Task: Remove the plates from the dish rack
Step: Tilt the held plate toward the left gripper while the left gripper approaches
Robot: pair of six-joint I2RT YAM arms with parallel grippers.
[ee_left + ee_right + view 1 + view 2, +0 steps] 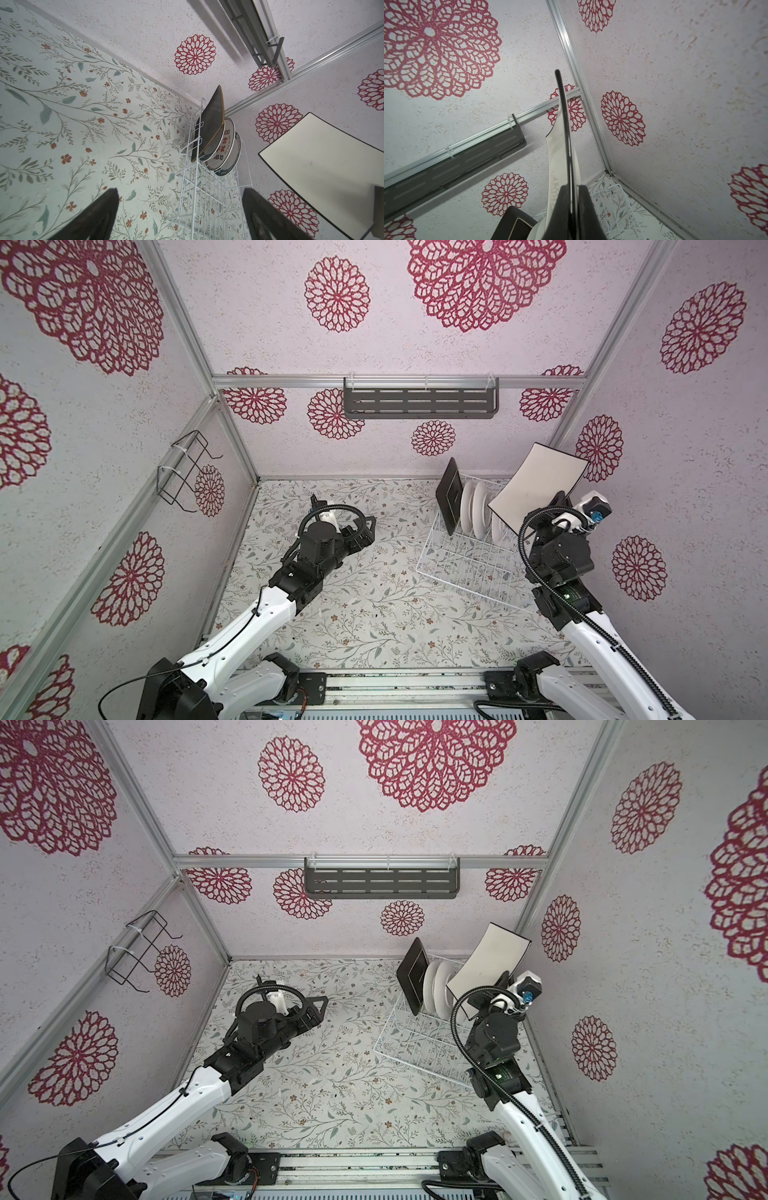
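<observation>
Right claw (572,188) pinches the white plate (538,485) over the rack (457,568); it should lift clear before swinging aside. Left claw (179,193) gapes wide.

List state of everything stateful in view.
square white plate: lifted out of dish rack, tilted.
square black plate: upright in rack.
round white plates: upright in rack.
dish rack: partly loaded.
left gripper: fingers open, empty.
right gripper: fingers shut on square white plate's edge.
</observation>
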